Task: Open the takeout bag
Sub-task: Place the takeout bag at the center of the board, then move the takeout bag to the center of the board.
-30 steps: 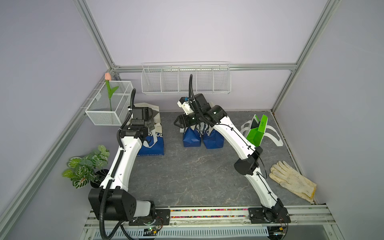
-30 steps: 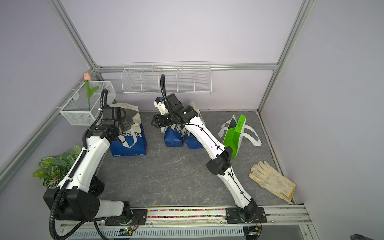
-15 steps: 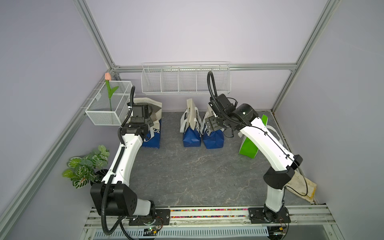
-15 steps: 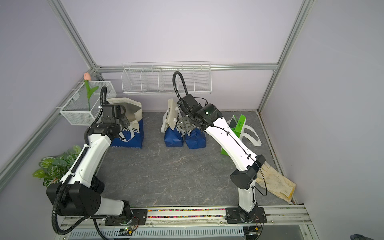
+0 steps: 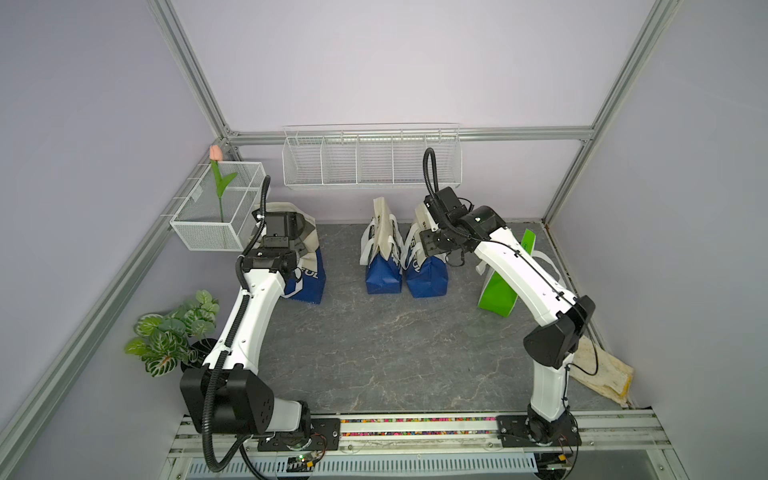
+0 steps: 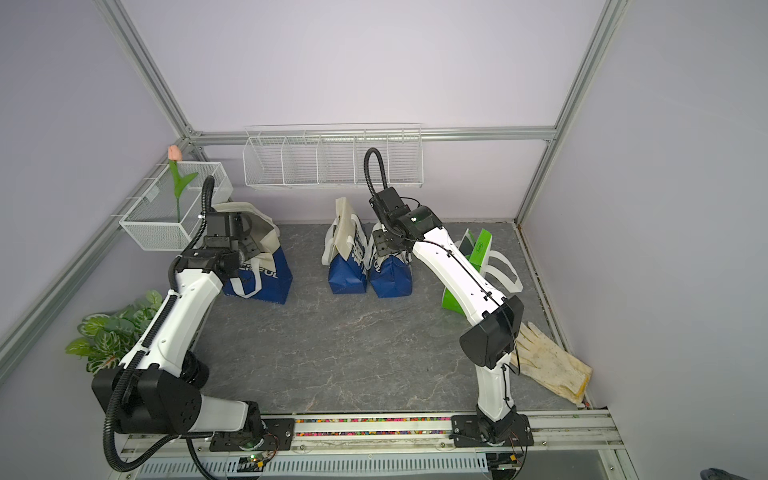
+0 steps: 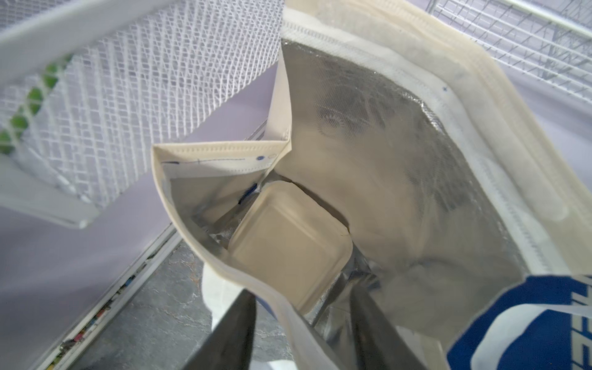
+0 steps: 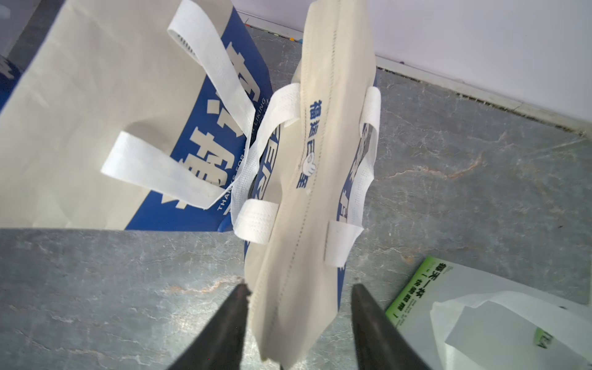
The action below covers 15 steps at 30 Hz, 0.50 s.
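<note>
Worktop: we see a grey, marble-veined slab that carries four bags along its rear half.
Right arm: it reaches from the front rail to the rear centre, over the rightmost blue-and-cream bag.
Left arm: it reaches from the front rail to the rear left corner.
Wire rack: white, with several compartments, hung on the rear wall above the bags.
Wire basket: it is fixed to the left wall, just above the leftmost bag, and an artificial tulip stands in it.
Open takeout bag: it stands upright at rear left, under the left arm's wrist. Its mouth gapes and we can see the foil lining.
Closed takeout bag: it stands upright at rear centre with its top edges pressed flat together, and its base touches the middle takeout bag.
Green bag: it leans at rear right, partly behind the right arm.
Potted plant: it sits at the left edge, beside the left arm.
Work gloves: they lie flat at front right, against the wall.
Clamshell box: beige, lying at the bottom of the open takeout bag.
Left hand: released. Its fingers are spread, and the bag's near rim runs loose between them.
Right hand: released. Its fingers straddle the closed bag's flat top, one just beside the fabric and the other clear of it.
</note>
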### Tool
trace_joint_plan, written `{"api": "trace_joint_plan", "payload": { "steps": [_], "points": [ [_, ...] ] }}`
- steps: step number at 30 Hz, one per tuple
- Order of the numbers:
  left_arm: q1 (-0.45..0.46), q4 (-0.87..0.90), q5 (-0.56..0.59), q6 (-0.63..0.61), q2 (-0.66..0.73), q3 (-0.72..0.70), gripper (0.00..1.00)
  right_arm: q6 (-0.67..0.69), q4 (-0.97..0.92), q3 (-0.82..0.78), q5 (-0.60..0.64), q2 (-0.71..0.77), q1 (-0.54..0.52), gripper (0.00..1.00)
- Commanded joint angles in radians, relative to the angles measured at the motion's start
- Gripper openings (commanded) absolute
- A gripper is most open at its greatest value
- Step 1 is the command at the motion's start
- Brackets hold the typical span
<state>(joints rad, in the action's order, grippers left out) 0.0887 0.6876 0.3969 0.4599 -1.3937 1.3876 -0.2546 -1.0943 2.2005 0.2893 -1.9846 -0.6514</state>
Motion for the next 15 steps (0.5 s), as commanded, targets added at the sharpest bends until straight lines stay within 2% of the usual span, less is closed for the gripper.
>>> {"api": "trace_joint_plan", "payload": {
  "steps": [1, 7, 15],
  "points": [
    [-0.006, 0.054, -0.033, 0.045, 0.047, 0.044, 0.62, 0.001, -0.006, 0.022, -0.003, -0.016, 0.001, 0.4],
    [-0.006, 0.127, -0.081, 0.072, 0.082, 0.074, 0.67, -0.003, -0.045, 0.023, 0.025, 0.013, -0.003, 0.07],
    [0.016, 0.146, -0.258, 0.159, 0.181, 0.028, 0.67, -0.018, -0.041, -0.118, 0.05, 0.176, -0.056, 0.07]
  ]
}}
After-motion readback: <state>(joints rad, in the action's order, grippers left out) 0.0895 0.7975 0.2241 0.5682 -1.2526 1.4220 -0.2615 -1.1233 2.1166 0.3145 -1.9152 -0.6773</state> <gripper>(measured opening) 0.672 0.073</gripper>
